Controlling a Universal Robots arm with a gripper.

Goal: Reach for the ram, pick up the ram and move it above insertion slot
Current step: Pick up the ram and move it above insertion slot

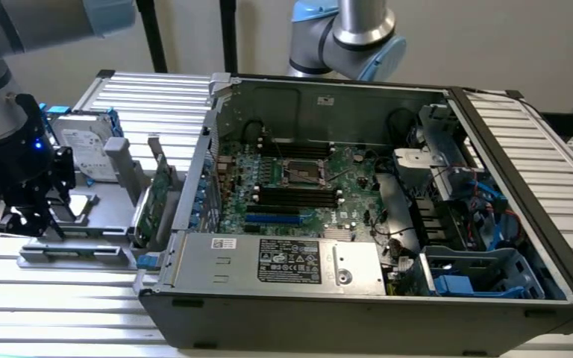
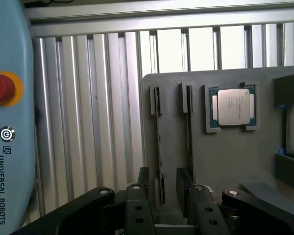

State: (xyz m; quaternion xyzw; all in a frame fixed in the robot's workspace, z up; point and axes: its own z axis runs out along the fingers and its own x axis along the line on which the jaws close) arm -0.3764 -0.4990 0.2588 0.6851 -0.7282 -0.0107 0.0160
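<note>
The claw (image 2: pixel 163 172) is spread, its fingers (image 2: pixel 143 185) on either side of the ram (image 2: pixel 159 147) with a small gap. The ram stands on edge in a gray tray (image 2: pixel 225 161) slot, running ahead from between them.

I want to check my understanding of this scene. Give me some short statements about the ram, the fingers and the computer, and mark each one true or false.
1. The computer case lies open, and its motherboard shows. True.
2. The fingers stand on either side of the ram. True.
3. The ram hangs above the motherboard. False: it sits in the grey holder.
4. The holder's square pocket is empty. False: a silver processor lies in it.
</note>
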